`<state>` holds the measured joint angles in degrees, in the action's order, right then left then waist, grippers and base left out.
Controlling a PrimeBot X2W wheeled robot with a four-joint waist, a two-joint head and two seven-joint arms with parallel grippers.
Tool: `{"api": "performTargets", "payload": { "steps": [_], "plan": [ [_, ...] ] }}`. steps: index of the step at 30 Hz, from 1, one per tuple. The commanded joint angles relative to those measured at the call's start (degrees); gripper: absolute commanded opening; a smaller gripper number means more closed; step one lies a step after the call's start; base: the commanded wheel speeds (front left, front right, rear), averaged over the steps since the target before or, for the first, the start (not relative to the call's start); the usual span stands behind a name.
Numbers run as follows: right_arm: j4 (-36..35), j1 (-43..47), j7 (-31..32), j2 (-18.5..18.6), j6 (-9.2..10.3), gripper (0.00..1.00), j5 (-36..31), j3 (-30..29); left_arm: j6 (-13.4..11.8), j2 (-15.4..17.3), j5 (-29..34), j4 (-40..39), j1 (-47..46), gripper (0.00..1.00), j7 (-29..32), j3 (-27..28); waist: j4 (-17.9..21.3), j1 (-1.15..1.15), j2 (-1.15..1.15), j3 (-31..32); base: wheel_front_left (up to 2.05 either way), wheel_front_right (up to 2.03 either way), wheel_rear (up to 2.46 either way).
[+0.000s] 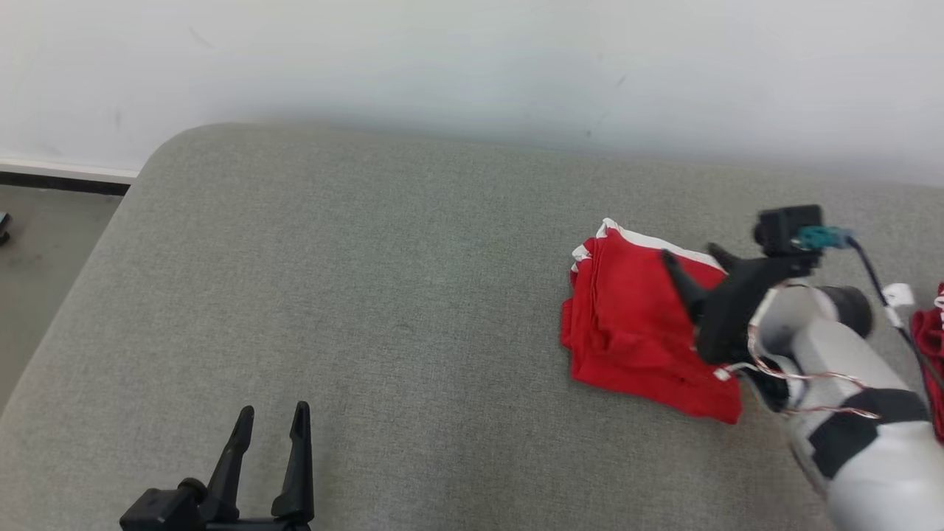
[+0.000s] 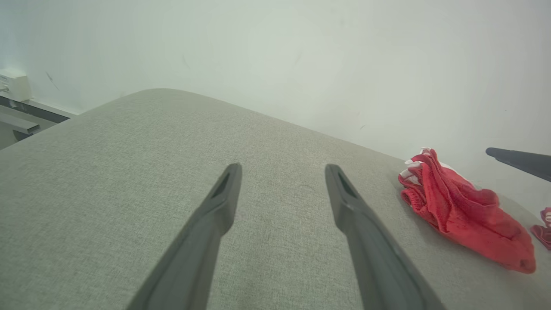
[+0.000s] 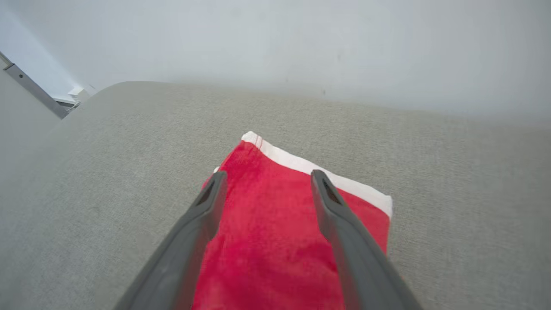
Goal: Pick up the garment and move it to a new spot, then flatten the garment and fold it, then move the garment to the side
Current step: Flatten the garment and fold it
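Grey upholstered cushion (image 1: 354,295) bears the folded red garment (image 1: 627,332), white-banded along its far edge, toward the right. The right gripper (image 1: 692,254) is spread over it; the left gripper (image 1: 274,409) is spread too, well apart.

Grey fabric cushion (image 1: 369,332), folded red garment (image 1: 634,324) with white trim lying toward its right, another red cloth (image 1: 933,328) beyond

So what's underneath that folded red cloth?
It lies on the grey cushion. The red garment is folded in layers, a white band peeking out at its far edge. Anything directly beneath is covered.
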<state>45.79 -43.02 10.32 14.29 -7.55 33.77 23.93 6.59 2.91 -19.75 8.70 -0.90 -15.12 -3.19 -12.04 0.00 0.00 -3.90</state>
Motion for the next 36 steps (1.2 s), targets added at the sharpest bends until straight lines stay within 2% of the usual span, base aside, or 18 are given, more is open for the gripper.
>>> {"api": "performTargets", "payload": {
  "steps": [1, 4, 5, 6, 7, 8, 13, 19, 23, 28, 32, 33, 34, 35, 36],
  "plan": [
    [1.08, 2.02, -1.09, 1.98, 0.16, 1.00, -1.63, -1.10, 0.11, 0.00, 0.53, -0.04, 0.56, 1.00, 0.00, -0.22, 0.30, 0.00, 0.00, 0.22, 0.00, 0.00, 0.00],
    [3.37, 3.66, -2.89, 4.70, 0.16, 1.00, -5.39, -2.40, 0.21, -0.01, 0.67, -0.10, 0.50, 1.00, 0.00, -0.51, 0.35, 0.00, 0.00, 0.21, 0.00, 0.00, 0.00],
    [4.10, 4.39, -3.51, 5.03, 0.16, 0.82, -6.56, -2.57, 0.25, -0.01, 0.71, -0.09, 0.37, 1.00, 0.00, -0.60, 0.33, 0.00, 0.00, 0.14, 0.00, 0.00, 0.00],
    [4.65, 5.04, -4.29, 4.97, 0.16, 0.49, -7.48, -2.90, 0.28, 0.00, 0.73, -0.09, 0.23, 1.00, 0.00, -0.60, 0.34, 0.00, 0.00, 0.05, 0.00, 0.00, 0.00],
    [5.08, 5.65, -5.18, 4.74, 0.16, 0.02, -8.21, -3.21, 0.31, 0.00, 0.73, -0.13, 0.07, 1.00, 0.00, -0.54, 0.38, 0.00, 0.00, -0.11, 0.00, 0.00, 0.00],
    [5.63, 6.36, -5.79, 4.50, 0.16, 0.00, -9.10, -3.02, 0.33, -0.01, 0.78, -0.14, -0.12, 1.00, 0.00, -0.54, 0.38, 0.00, 0.00, -0.22, 0.00, 0.00, 0.00],
    [5.02, 8.34, -9.14, 0.75, 0.16, 0.00, -11.95, 0.56, 0.38, -0.01, 1.15, -0.16, -0.79, 1.00, 0.01, -0.01, 0.64, 0.00, 0.00, -0.71, 0.00, 0.00, 0.00],
    [3.15, 10.03, -11.38, -5.00, 0.17, 0.00, -11.50, 7.38, 0.51, -0.01, 1.33, 0.07, -0.97, 1.00, 0.00, 0.71, 1.10, 0.00, 0.00, -0.70, 0.00, 0.00, 0.00],
    [3.04, 11.05, -10.67, -7.07, 0.17, 0.00, -10.45, 11.37, 0.57, 0.00, 1.42, 0.24, -0.88, 1.00, 0.01, 1.00, 1.38, 0.00, 0.00, -0.46, 0.00, 0.00, 0.00],
    [1.03, 11.57, -11.38, -8.46, 0.16, 0.00, -6.52, 15.36, 0.68, -0.01, 1.47, 0.49, -0.31, 1.00, 0.00, 2.20, 2.69, 0.00, 0.00, 0.39, 0.00, 0.00, 0.00],
    [-2.26, 12.18, -15.49, -7.42, 0.17, 0.00, -3.23, 14.43, 0.74, -0.01, 1.93, 0.85, 0.05, 1.00, 0.00, 3.24, 4.47, 0.00, 0.00, 1.74, 0.00, 0.00, 0.00],
    [-3.13, 12.53, -16.82, -7.01, 0.17, 0.06, -2.74, 13.90, 0.76, 0.00, 2.11, 0.90, 0.12, 1.00, 0.00, 3.63, 5.05, 0.00, 0.00, 2.21, 0.00, 0.00, 0.00],
    [-4.10, 12.79, -18.36, -6.52, 0.17, 0.41, -2.64, 13.17, 0.77, 0.00, 2.28, 0.82, 0.18, 1.00, 0.00, 3.92, 5.58, 0.00, 0.00, 2.57, 0.00, 0.00, 0.00],
    [-4.99, 13.22, -19.86, -6.12, 0.16, 0.62, -2.44, 12.29, 0.75, 0.00, 2.39, 0.75, 0.29, 1.00, 0.00, 4.34, 6.24, 0.00, 0.00, 3.02, 0.00, 0.00, 0.00],
    [-5.77, 13.66, -20.94, -5.74, 0.16, 1.00, -2.28, 11.44, 0.68, -0.01, 2.44, 0.66, 0.42, 1.00, 0.01, 4.72, 6.89, 0.00, 0.00, 3.40, 0.00, 0.00, 0.00]
  ]
}}
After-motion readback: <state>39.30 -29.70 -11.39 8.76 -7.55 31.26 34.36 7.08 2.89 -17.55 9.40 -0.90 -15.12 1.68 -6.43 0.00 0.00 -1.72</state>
